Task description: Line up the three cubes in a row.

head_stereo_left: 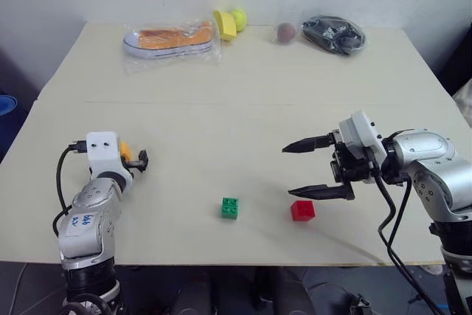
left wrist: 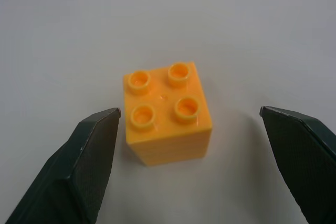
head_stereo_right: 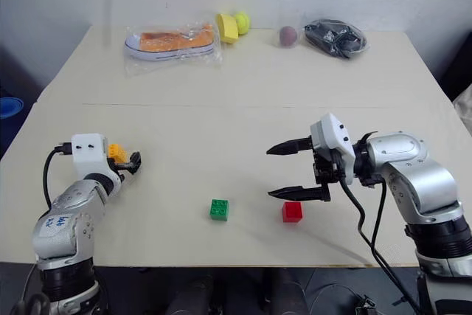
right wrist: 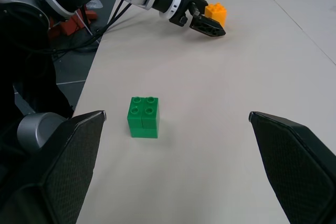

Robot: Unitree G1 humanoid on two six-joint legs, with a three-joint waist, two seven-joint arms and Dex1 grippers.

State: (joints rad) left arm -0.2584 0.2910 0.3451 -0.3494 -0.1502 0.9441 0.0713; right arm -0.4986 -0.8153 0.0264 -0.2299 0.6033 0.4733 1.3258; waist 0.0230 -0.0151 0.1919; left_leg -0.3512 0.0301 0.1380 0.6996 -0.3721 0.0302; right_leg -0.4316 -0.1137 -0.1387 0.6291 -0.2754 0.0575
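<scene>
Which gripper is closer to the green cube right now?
Right. The right gripper hangs open beside the red cube, a short way from the green cube. The left gripper is farther off, open around the orange-yellow cube.

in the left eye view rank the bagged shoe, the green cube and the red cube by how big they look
1. bagged shoe, clearly largest
2. red cube, somewhat bigger than the green cube
3. green cube

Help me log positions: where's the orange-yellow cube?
The orange-yellow cube sits on the table's left side, between the open left gripper's fingers, untouched.
</scene>
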